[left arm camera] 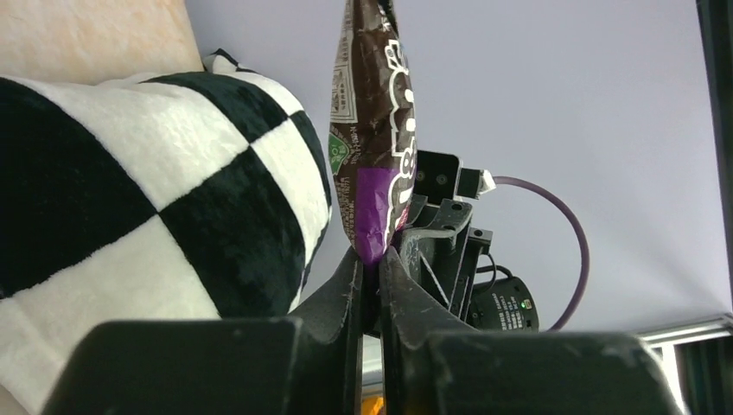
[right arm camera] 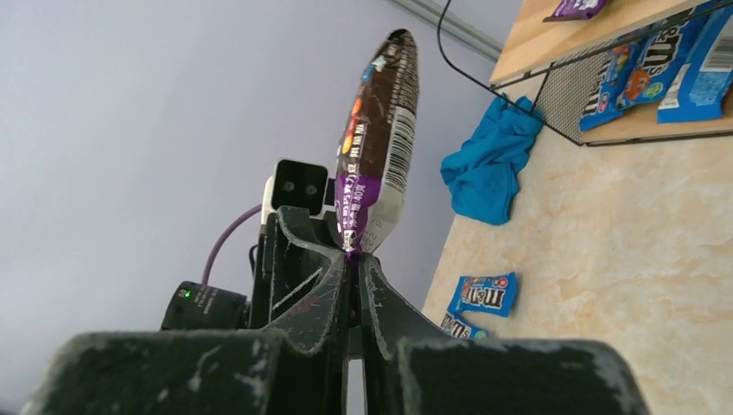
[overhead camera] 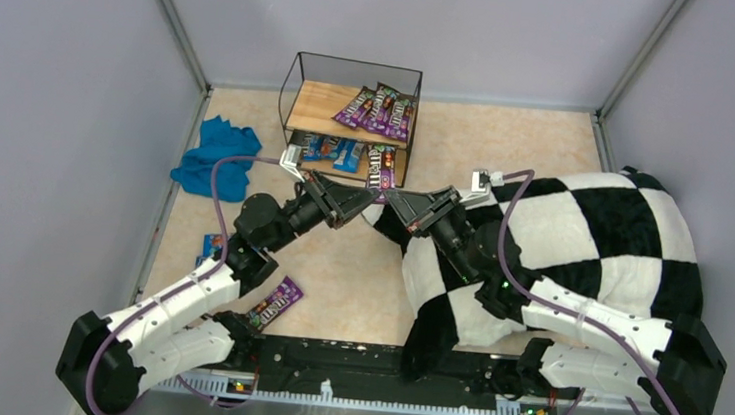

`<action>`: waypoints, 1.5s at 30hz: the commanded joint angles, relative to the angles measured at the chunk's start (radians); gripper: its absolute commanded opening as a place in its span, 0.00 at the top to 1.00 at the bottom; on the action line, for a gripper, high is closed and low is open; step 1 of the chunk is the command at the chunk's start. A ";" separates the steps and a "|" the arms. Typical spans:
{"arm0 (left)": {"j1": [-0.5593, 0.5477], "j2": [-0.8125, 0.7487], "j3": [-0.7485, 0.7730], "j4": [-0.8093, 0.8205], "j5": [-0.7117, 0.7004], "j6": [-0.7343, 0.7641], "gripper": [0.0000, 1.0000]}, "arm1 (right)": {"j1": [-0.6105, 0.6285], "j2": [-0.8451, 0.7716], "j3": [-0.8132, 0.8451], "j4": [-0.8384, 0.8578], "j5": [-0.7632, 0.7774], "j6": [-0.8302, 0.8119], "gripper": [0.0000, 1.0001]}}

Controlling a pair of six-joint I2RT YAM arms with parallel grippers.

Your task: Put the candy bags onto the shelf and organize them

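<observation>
A dark brown and purple candy bag (left arm camera: 376,130) stands between both grippers; it also shows in the right wrist view (right arm camera: 372,147). My left gripper (left arm camera: 372,259) and my right gripper (right arm camera: 353,259) are both shut on its purple end. They meet tip to tip (overhead camera: 376,206) just in front of the shelf (overhead camera: 312,107). The shelf's upper tier holds purple bags (overhead camera: 377,108). Its lower tier holds blue bags (overhead camera: 333,149). A purple bag (overhead camera: 275,303) and a blue bag (overhead camera: 210,247) lie on the table near the left arm.
A black-and-white checkered pillow (overhead camera: 581,246) covers the right side of the table, under the right arm. A teal cloth (overhead camera: 215,156) lies left of the shelf. Grey walls close in the table on three sides.
</observation>
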 commanded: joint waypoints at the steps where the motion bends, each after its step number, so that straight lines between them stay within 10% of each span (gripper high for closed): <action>1: -0.016 0.004 0.056 -0.010 -0.049 0.053 0.90 | -0.032 -0.027 0.015 -0.019 -0.029 -0.011 0.87; 5: 0.034 0.021 0.163 -0.220 -0.023 0.158 0.94 | -0.066 -0.108 0.016 -0.134 0.006 -0.156 0.57; 15: 0.405 0.283 0.615 -0.696 0.512 0.630 1.00 | -0.092 -0.511 -0.046 -0.426 0.216 -0.514 0.52; 25: 0.493 0.759 1.282 -1.250 0.427 1.186 1.00 | -0.093 -0.540 0.025 -0.510 0.262 -0.605 0.47; 45: 0.556 1.126 1.592 -1.342 0.395 1.382 1.00 | -0.092 -0.375 0.040 -0.410 0.234 -0.692 0.38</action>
